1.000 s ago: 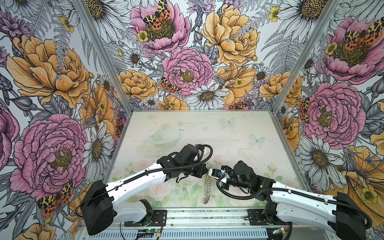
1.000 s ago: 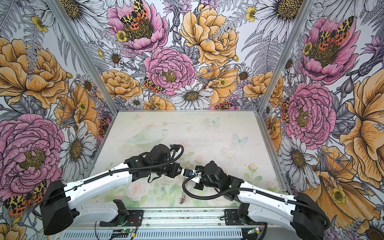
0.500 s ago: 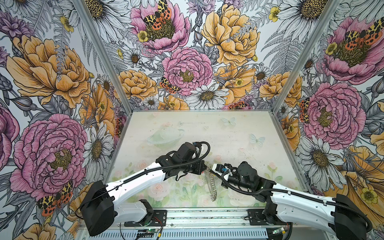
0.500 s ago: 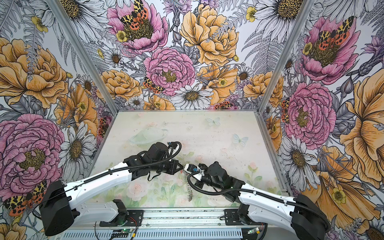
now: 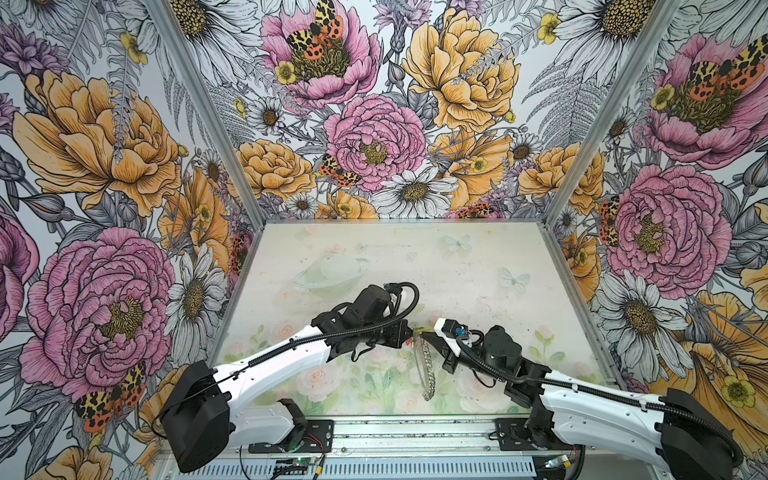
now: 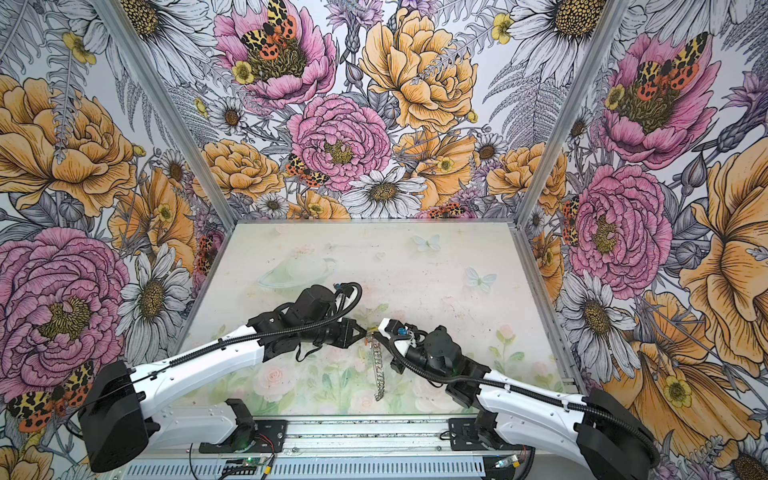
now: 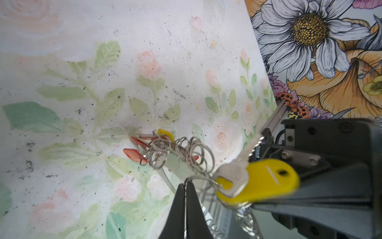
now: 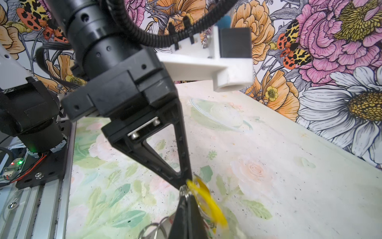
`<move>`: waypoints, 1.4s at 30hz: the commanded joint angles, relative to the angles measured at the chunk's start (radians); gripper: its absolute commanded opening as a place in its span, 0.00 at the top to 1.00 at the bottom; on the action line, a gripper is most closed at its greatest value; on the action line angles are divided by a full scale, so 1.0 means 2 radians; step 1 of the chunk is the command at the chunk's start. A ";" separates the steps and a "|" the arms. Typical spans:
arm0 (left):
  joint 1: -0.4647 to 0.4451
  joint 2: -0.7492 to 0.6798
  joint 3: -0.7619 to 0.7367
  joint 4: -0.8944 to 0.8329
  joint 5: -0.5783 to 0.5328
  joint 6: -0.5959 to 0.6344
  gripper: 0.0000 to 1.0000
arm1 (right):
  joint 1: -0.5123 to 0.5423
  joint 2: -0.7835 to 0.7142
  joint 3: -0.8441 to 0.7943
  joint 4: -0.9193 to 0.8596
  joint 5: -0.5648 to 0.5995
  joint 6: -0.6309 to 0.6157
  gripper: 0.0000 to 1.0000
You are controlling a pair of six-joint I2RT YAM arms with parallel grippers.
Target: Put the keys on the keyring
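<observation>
1. Left wrist view: left gripper [image 7: 185, 187] is pinched together on a small ring of the keyring [image 7: 179, 153], beside the yellow-tagged key [image 7: 233, 179].
2. Right gripper [image 8: 185, 198] is closed beside that key; grip unclear.
3. Keyring [image 5: 427, 368] hangs edge-on over the table's [image 5: 478, 266] near edge, midway.

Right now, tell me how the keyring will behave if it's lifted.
The keyring likely dangles and shifts loosely: it has many linked rings. Its split rings probably swing and snag, since they bunch loosely.
</observation>
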 commanded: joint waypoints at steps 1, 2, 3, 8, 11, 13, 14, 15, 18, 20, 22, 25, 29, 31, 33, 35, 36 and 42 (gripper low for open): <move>0.001 -0.004 -0.021 -0.020 -0.002 0.002 0.90 | -0.008 -0.005 0.009 0.108 0.026 0.022 1.00; 0.000 -0.006 -0.023 -0.017 0.000 0.005 0.88 | -0.009 -0.004 0.009 0.113 0.029 0.025 1.00; -0.002 -0.007 -0.024 -0.015 0.001 0.006 0.87 | -0.011 -0.003 0.009 0.115 0.028 0.027 1.00; -0.008 -0.023 -0.027 -0.014 -0.011 0.019 0.84 | -0.019 0.000 0.009 0.115 0.017 0.028 1.00; -0.010 -0.062 -0.034 -0.013 -0.040 0.028 0.83 | -0.029 -0.005 0.010 0.107 0.006 0.028 1.00; -0.009 -0.090 -0.042 -0.008 -0.053 0.033 0.81 | -0.034 -0.009 0.010 0.100 0.000 0.029 1.00; -0.008 -0.103 -0.046 -0.003 -0.054 0.036 0.81 | -0.036 -0.012 0.009 0.097 -0.003 0.028 1.00; -0.007 -0.113 -0.050 0.001 -0.056 0.039 0.80 | -0.038 -0.015 0.010 0.090 -0.007 0.025 1.00; -0.008 -0.130 -0.055 0.003 -0.065 0.046 0.79 | -0.042 -0.024 0.012 0.063 -0.007 0.015 1.00; -0.008 -0.137 -0.056 0.002 -0.074 0.051 0.77 | -0.044 -0.033 0.012 0.046 -0.010 0.009 1.00; -0.008 -0.146 -0.059 0.006 -0.080 0.058 0.77 | -0.049 -0.040 0.014 0.031 -0.025 0.008 1.00; -0.009 -0.165 -0.066 0.026 -0.089 0.075 0.76 | -0.053 -0.045 0.018 0.016 -0.049 0.006 1.00; -0.013 -0.196 -0.094 0.085 -0.095 0.113 0.75 | -0.054 -0.047 0.024 -0.006 -0.080 -0.001 1.00; -0.013 -0.212 -0.116 0.121 -0.104 0.129 0.75 | -0.054 -0.047 0.027 -0.015 -0.096 -0.005 1.00; -0.012 -0.228 -0.150 0.181 -0.090 0.154 0.74 | -0.054 -0.048 0.030 -0.026 -0.112 -0.008 1.00; -0.012 -0.236 -0.179 0.230 -0.064 0.178 0.75 | -0.054 -0.047 0.034 -0.034 -0.131 -0.013 1.00; -0.013 -0.240 -0.194 0.255 -0.055 0.191 0.74 | -0.054 -0.046 0.036 -0.039 -0.143 -0.014 1.00; -0.013 -0.247 -0.248 0.350 0.024 0.251 0.72 | -0.069 -0.041 0.040 -0.048 -0.194 -0.025 1.00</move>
